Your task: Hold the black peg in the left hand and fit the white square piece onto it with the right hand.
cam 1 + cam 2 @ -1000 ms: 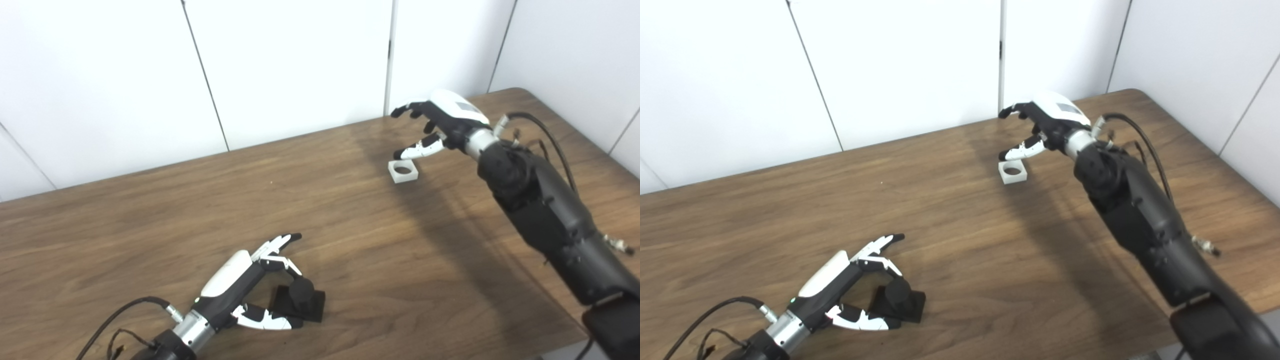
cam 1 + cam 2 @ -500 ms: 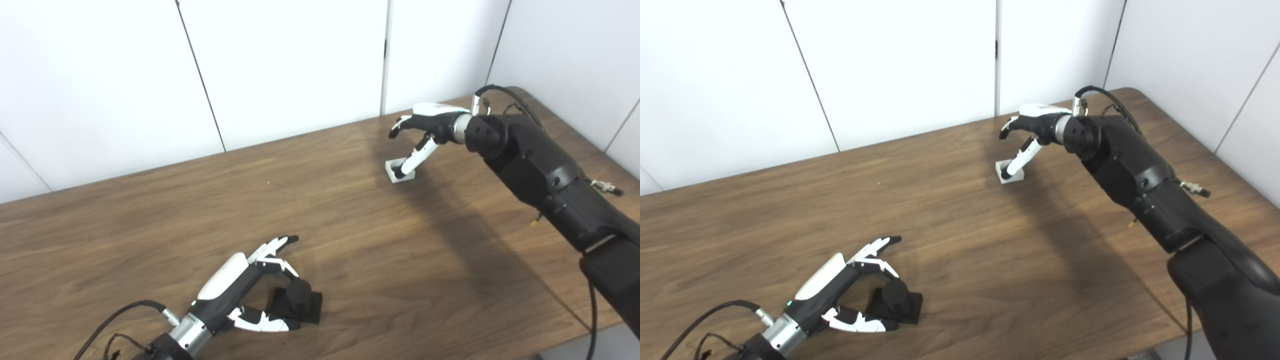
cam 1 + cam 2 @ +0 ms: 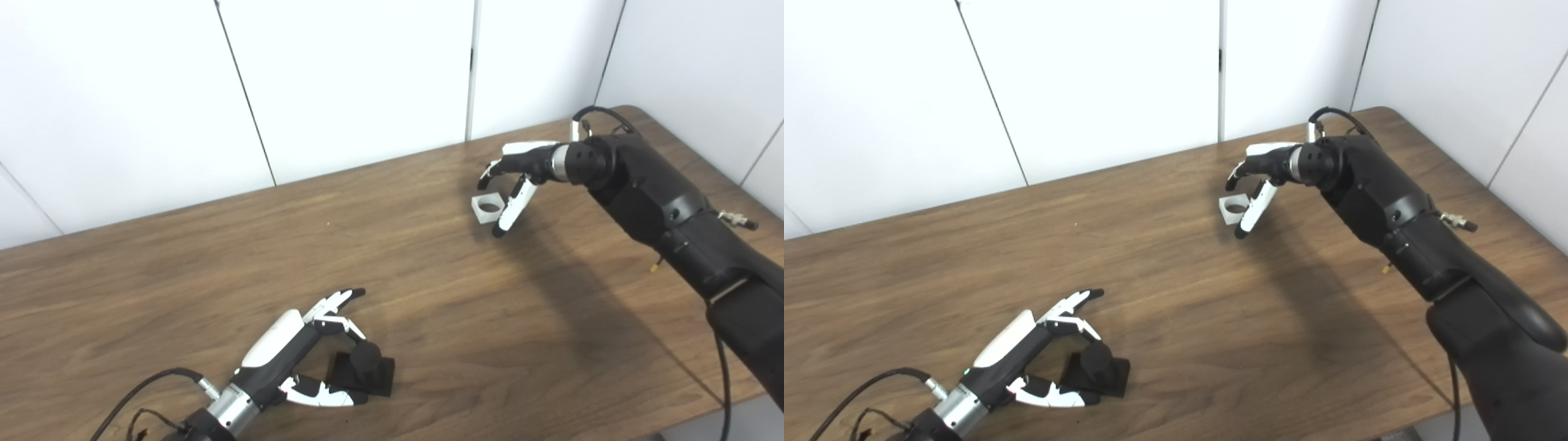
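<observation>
Still on the table [image 3: 184, 257] as half a second ago, the white square piece [image 3: 488, 207] now lies between the fingers of the right robot hand [image 3: 513, 180], whose wrist has rolled and drawn slightly back while the left side has not changed.

Left eye view: the white square piece sits between the curled upper fingers and one long white finger [image 3: 509, 208] that crosses its right edge, its round hole facing the camera. Whether the pinch bears on two opposite flat sides cannot be told. Well apart from the white square piece, toward the near left of the table, the left robot hand [image 3: 300, 355] lies spread around the black peg [image 3: 366, 358], which stands upright on its dark square base; fingers reach past it above and below without closing.

Right eye view: the white square piece [image 3: 1233, 207] again shows resting on the wood, just below the right robot hand [image 3: 1263, 177]. The left robot hand [image 3: 1035, 358] brackets the black peg [image 3: 1097, 361], far down and left of the white square piece, still not gripped.

Judged from its look, the piece is small, rigid, light plastic with smooth faces, likely slippery in a loose pinch; the outer flat sides are the place to hold, leaving the hole free. The peg looks stiff and stable, best clamped at its base block so the post stays exposed.
</observation>
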`<state>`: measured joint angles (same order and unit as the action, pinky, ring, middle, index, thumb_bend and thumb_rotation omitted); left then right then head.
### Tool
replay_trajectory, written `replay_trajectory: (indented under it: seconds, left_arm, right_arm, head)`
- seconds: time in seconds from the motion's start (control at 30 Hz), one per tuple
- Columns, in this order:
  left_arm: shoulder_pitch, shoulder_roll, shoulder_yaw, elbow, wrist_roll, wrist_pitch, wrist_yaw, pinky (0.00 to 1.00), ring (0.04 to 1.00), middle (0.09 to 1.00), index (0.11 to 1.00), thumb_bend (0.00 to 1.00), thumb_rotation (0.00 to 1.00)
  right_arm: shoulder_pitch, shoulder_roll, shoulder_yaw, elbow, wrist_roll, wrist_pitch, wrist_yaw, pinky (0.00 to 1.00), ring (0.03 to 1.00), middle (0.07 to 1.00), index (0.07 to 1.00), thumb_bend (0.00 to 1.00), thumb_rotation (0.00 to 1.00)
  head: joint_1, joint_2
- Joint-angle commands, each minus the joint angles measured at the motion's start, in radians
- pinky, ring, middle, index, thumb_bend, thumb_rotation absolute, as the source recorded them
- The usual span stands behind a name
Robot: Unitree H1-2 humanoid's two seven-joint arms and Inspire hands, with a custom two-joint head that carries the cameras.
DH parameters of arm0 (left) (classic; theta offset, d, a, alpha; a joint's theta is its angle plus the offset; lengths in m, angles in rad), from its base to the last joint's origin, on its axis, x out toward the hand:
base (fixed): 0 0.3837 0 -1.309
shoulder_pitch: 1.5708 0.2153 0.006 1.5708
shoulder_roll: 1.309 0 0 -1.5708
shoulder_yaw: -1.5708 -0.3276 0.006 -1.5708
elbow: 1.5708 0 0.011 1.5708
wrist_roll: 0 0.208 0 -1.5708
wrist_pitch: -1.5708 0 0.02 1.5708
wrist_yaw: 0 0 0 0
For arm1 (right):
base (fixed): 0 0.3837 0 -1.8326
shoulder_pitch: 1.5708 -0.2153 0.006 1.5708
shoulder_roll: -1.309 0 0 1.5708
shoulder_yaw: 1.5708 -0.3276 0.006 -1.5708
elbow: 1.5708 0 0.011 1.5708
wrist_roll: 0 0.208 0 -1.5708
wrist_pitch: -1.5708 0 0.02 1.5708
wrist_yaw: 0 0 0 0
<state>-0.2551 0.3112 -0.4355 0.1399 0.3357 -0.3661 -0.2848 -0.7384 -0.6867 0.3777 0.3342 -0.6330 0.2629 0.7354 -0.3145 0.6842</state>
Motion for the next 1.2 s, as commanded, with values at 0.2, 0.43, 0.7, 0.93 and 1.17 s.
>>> replay_trajectory:
  seconds: [0.2,0.43,0.7,0.93,1.17]
  left_arm:
    - [0.021,0.032,-0.005,-0.010,0.040,0.025,-0.038,1.00,1.000,0.989,0.490,0.52,0.07]
    - [0.028,0.032,-0.008,-0.023,0.048,0.035,-0.036,1.00,1.000,0.990,0.490,0.52,0.07]
    - [0.031,0.030,-0.010,-0.034,0.051,0.042,-0.036,1.00,1.000,0.991,0.490,0.52,0.07]
    - [0.034,0.028,-0.010,-0.041,0.053,0.041,-0.034,1.00,1.000,0.991,0.490,0.52,0.07]
    - [0.042,0.032,-0.009,-0.055,0.066,0.050,-0.033,1.00,1.000,0.992,0.490,0.52,0.07]
  right_arm:
    - [0.013,-0.010,-0.025,-0.017,-0.002,-0.045,-0.102,0.97,0.999,0.989,0.802,0.90,0.24]
    - [0.057,0.001,-0.031,-0.012,0.002,-0.079,-0.181,0.97,0.980,0.958,0.771,0.84,0.21]
    - [0.107,0.016,-0.033,0.004,-0.018,-0.115,-0.309,0.95,0.939,0.909,0.715,0.78,0.21]
    - [0.129,0.037,-0.040,0.047,-0.033,-0.144,-0.424,0.86,0.894,0.862,0.658,0.73,0.17]
    - [0.114,0.054,-0.039,0.102,-0.038,-0.173,-0.474,0.86,0.886,0.842,0.525,0.55,0.15]
  head:
    - [0.005,0.004]
    - [0.010,0.010]
    - [0.016,0.016]
    - [0.030,0.021]
    - [0.036,0.026]
